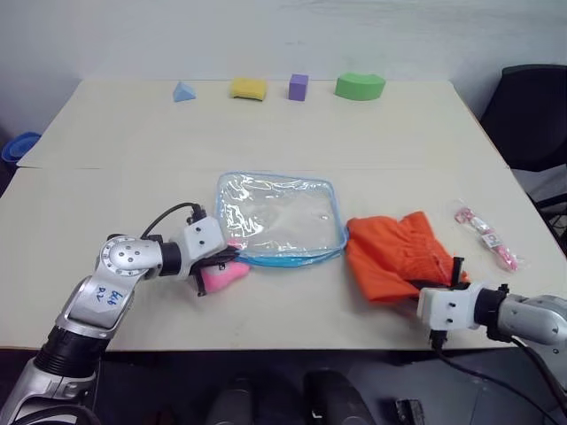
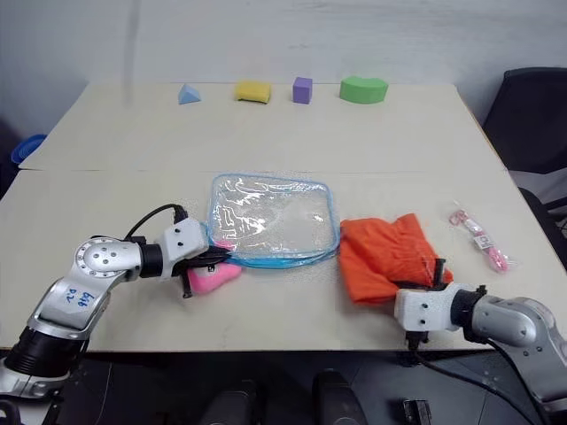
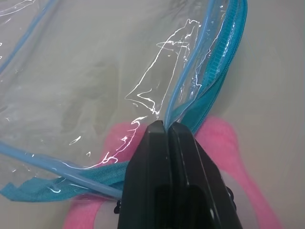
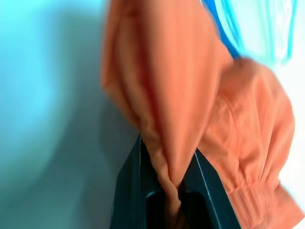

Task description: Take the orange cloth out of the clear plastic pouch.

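Nearest me, my right gripper (image 2: 436, 271) clenches the orange cloth (image 2: 386, 255), already lying outside the clear plastic pouch (image 2: 270, 218). My left gripper (image 3: 167, 128) pinches the pouch's edge; I should let go with both grippers, the cloth being clear.

The clear plastic pouch (image 1: 279, 217) with light blue edging lies flat and empty on the table (image 1: 133, 142), its pink plush charm (image 1: 223, 276) at its near corner. The orange cloth (image 1: 397, 255) lies crumpled just beside it, outside.
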{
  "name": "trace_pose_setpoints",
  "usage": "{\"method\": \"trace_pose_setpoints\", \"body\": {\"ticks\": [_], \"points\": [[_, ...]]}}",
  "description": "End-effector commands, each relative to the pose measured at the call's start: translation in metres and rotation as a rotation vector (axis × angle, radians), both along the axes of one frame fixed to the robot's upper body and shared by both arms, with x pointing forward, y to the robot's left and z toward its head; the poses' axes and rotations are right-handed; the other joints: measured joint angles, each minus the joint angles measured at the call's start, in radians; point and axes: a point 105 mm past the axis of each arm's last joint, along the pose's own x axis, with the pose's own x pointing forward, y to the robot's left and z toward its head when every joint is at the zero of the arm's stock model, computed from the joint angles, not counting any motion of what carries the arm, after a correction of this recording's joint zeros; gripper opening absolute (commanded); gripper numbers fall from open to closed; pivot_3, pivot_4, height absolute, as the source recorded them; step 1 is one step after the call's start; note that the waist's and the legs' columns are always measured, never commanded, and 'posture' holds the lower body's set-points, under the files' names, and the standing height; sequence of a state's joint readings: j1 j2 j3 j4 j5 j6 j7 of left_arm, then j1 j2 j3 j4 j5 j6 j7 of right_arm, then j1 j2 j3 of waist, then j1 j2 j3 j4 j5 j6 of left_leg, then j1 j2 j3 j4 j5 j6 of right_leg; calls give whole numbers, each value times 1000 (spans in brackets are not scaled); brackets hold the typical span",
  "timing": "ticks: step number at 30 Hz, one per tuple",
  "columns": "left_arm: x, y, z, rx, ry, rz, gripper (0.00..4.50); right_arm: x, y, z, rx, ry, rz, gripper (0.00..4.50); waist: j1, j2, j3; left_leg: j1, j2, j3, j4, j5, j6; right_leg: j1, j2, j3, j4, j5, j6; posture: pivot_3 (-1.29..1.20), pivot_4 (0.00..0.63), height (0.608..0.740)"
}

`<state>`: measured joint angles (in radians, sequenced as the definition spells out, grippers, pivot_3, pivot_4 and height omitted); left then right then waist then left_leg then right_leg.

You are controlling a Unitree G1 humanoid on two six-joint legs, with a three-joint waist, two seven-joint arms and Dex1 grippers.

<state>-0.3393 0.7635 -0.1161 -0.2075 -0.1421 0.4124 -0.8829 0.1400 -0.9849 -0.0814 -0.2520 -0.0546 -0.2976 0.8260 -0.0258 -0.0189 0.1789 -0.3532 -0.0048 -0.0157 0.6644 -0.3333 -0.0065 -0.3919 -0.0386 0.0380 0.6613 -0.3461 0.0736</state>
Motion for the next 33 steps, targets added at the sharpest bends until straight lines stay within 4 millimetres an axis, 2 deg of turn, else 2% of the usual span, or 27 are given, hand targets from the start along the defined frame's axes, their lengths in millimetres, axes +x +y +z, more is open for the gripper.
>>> {"method": "trace_pose_setpoints", "body": {"ticks": [1, 2, 6, 11, 14, 16, 17, 19, 24, 28, 33], "points": [[-8, -10, 4, -25, 9, -58, 0, 6, 1, 2, -8, 5, -12, 21, -1, 0, 0, 0, 0, 0, 0, 0, 0, 0, 0, 0, 0, 0, 0, 0, 150, 740], [-10, -12, 5, -29, 11, -71, 0, 9, -3, 2, -12, 12, -36, 21, -1, 0, 0, 0, 0, 0, 0, 0, 0, 0, 0, 0, 0, 0, 0, 0, 150, 740], [-9, -15, 12, -67, 19, -81, 0, 23, -22, 14, 70, 50, -161, 1178, 0, 0, 0, 0, 0, 0, 0, 0, 0, 0, 0, 0, 0, 0, 0, 0, 150, 740], [-21, -14, 24, -138, 80, -128, 1233, 26, -37, 34, 173, 76, -245, 2848, 1, 0, 0, -1, 0, -1, 0, 0, 0, -1, 0, -1, -1, 0, 0, 0, 150, 740], [-33, -10, 34, -186, 124, -159, 2189, 17, -38, 61, 412, 180, -292, 3927, 1, 1, 1, -2, 0, -1, 0, 0, 0, -1, -1, -1, -1, 0, 0, 0, 150, 740], [-39, -7, 42, -216, 153, -173, 2800, 7, -41, 71, 483, 253, -303, 4500, 0, 1, 1, -2, 0, -2, 0, 0, 0, -1, 0, -2, -1, 0, 0, 0, 150, 740], [-42, -3, 49, -241, 169, -177, 3078, 0, -47, 74, 500, 302, -323, 4500, 1, 1, 1, -2, 0, -2, -1, 0, 0, -1, 0, -2, -1, 0, 0, 0, 150, 740], [-48, 4, 60, -275, 195, -176, 3078, -12, -57, 78, 517, 379, -360, 4500, 2, 1, 1, -2, 0, -2, 0, 0, 0, 0, -1, -2, -1, 0, 0, 0, 150, 740], [-55, 36, 82, -284, 228, -117, 3078, -41, -86, 83, 565, 516, -468, 4500, 6, 1, 1, -2, 0, -3, -1, -1, 1, 1, -1, -3, -4, 0, 0, 0, 150, 740], [-58, 99, 92, -190, 233, 21, 3078, -60, -114, 95, 651, 549, -572, 4500, -1, 2, 2, -1, 0, -2, -3, -1, 1, 0, -1, -2, -5, 0, -1, 0, 150, 740], [-55, 139, 95, -171, 217, 122, 3078, -65, -126, 89, 680, 561, -632, 4500, -2, 2, 2, 0, 0, -2, -7, -1, 1, 0, -2, -2, -6, -1, -2, 0, 150, 740]]}}
